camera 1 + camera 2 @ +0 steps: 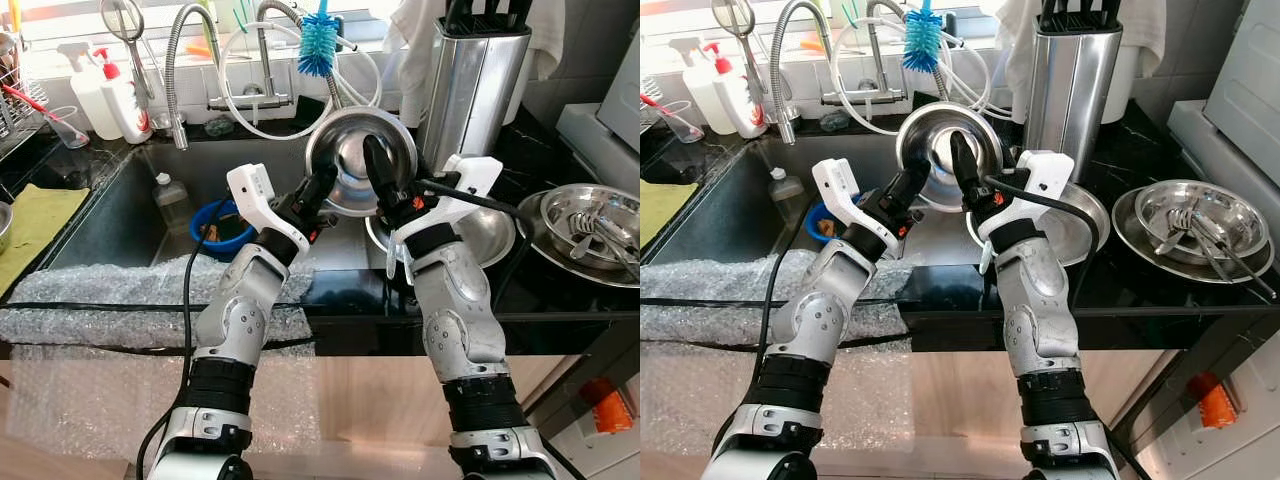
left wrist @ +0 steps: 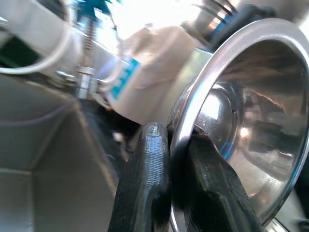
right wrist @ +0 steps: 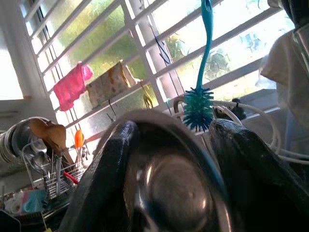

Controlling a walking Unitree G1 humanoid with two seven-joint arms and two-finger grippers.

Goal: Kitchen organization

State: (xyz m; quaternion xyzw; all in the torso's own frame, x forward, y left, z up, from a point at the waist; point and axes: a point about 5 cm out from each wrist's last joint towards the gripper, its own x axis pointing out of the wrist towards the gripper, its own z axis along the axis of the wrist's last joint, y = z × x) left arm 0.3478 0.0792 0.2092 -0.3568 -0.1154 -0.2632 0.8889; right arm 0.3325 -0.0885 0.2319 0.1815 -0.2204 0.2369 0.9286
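Two silver arms are reaching forward from the bottom of the head views, over a strip of bubble wrap (image 1: 120, 290) lying along the front edge of the black worktop (image 1: 560, 290). Both are meeting at a steel bowl (image 1: 345, 150) that is being held up on edge above the right end of the sink (image 1: 110, 215), its hollow facing the robot. The left gripper (image 2: 169, 159) is pinching the bowl's rim, one black finger outside and one inside the bowl. The right gripper (image 1: 378, 165) is reaching into the bowl; its fingers (image 3: 108, 169) are standing apart on either side of the bowl's rim, and whether they are pressing on it I cannot tell. Behind the bowl, a teal bottle brush (image 1: 320, 45) is hanging by the tap. A steel knife block (image 1: 470, 85) is standing just right of the bowl. Further right, more steel dishes (image 1: 585, 220) holding cutlery are sitting on the worktop. A blue bowl (image 1: 222, 225) is lying in the sink.
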